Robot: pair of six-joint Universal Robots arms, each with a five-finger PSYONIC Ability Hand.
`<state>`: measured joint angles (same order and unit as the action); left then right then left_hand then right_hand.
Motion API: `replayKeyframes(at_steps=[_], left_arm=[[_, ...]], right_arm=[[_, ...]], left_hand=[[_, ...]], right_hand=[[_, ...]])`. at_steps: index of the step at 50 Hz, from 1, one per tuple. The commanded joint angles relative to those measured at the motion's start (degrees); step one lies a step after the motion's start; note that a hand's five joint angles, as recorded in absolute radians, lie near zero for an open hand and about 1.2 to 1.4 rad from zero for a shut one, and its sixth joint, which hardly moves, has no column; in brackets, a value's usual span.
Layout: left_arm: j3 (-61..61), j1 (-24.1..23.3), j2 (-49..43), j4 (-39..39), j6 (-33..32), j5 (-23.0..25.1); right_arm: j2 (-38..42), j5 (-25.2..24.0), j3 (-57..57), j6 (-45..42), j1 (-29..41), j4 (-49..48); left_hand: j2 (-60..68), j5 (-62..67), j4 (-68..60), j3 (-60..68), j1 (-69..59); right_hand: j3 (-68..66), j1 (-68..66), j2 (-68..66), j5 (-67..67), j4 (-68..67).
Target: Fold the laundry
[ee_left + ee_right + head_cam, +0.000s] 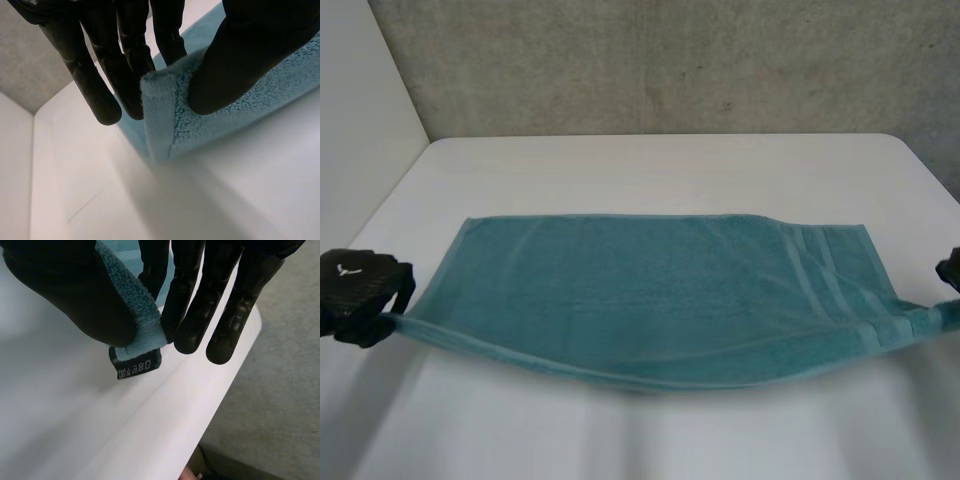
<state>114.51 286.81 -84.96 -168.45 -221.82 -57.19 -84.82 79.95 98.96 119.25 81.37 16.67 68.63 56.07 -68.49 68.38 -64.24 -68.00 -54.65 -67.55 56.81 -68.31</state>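
Towel [650, 290], teal, lies across the white table [670, 165], its near corners pinched between thumb and fingers by the left hand [360, 290] at nine o'clock and the right hand [950, 270] at three. A black care label [137, 365] with white symbols hangs at the right corner; grey concrete wall [670, 60] at twelve.

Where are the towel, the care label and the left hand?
towel [650, 290], head view, its flat middle.
care label [136, 365], right wrist view, its printed face.
left hand [360, 292], head view, its middle.
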Motion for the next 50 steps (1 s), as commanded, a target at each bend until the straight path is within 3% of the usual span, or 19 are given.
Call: replayKeyframes(at_steps=[1, 6, 16, 27, 32, 33, 34, 36, 37, 38, 44, 50], left_arm=[[-9.4, -9.9, -13.3, -10.1, 8.7, -3.0], [-19.8, -13.0, -24.3, -15.6, 12.7, -11.7], [-42.8, -19.2, -43.1, -17.4, 12.7, -20.0], [-53.5, -22.0, -53.0, -21.4, 12.6, -21.1], [-53.9, -22.9, -53.8, -24.8, 12.6, -21.0], [-53.7, -23.0, -53.8, -25.5, 12.6, -21.0], [-53.4, -23.0, -53.7, -26.1, 12.5, -21.0], [-52.6, -23.5, -53.5, -27.8, 12.5, -20.8], [-52.3, -23.8, -53.3, -28.2, 12.4, -20.9], [-51.8, -24.1, -53.1, -28.4, 12.4, -20.9], [-46.2, -26.1, -47.7, -32.3, 12.5, -20.1], [-41.1, -26.8, -41.4, -34.0, 12.5, -20.4]], right_arm=[[10.3, 1.1, -6.3, 7.6, 2.9, -8.6], [18.2, 4.7, -14.1, 11.3, 6.4, -10.9], [35.0, 14.0, -34.3, 13.1, 10.6, -11.7], [46.6, 16.7, -48.2, 14.9, 13.5, -11.8], [48.3, 16.9, -50.7, 15.1, 14.7, -13.2], [48.3, 16.9, -50.7, 15.1, 14.9, -13.9], [48.3, 17.1, -50.6, 15.1, 15.2, -15.4], [48.3, 17.6, -50.6, 15.0, 15.4, -16.8], [48.3, 17.6, -50.6, 15.0, 15.4, -16.8], [48.0, 18.7, -50.3, 15.3, 15.4, -18.3], [41.8, 19.9, -49.3, 20.4, 15.6, -20.1], [27.4, 16.7, -42.6, 30.6, 15.0, -21.1]], left_hand=[[11.4, 13.9, -11.5, 11.6, -15.8], [11.4, 13.9, -11.5, 11.6, -15.8], [11.4, 13.9, -11.5, 11.6, -15.8], [11.4, 13.9, -11.5, 11.6, -15.8], [11.1, 13.6, -11.2, 11.3, -15.5], [8.7, 11.3, -8.9, 9.0, -13.1], [3.9, 6.4, -4.0, 4.1, -8.3], [-34.4, -31.8, 34.2, -34.1, 30.0], [-49.5, -47.0, 49.4, -49.3, 45.1], [-58.6, -56.1, 58.5, -58.4, 54.2], [-58.6, -56.1, 58.5, -58.4, 54.2], [-58.6, -56.1, 58.5, -58.4, 54.2]], right_hand=[[-12.0, -25.4, -12.5, 13.2, -11.7], [-12.0, -25.4, -12.5, 13.2, -11.7], [-12.0, -25.4, -12.5, 13.2, -11.7], [-12.0, -25.4, -12.5, 13.2, -11.7], [-12.0, -25.4, -12.5, 13.2, -11.7], [-12.0, -25.4, -12.5, 13.2, -11.7], [9.8, -3.6, 9.3, -8.6, 10.1], [38.3, 24.9, 37.8, -37.1, 38.6], [38.4, 25.1, 38.0, -37.2, 38.7], [58.0, 44.6, 57.5, -56.8, 58.3], [58.0, 44.6, 57.5, -56.8, 58.3], [58.0, 44.6, 57.5, -56.8, 58.3]])
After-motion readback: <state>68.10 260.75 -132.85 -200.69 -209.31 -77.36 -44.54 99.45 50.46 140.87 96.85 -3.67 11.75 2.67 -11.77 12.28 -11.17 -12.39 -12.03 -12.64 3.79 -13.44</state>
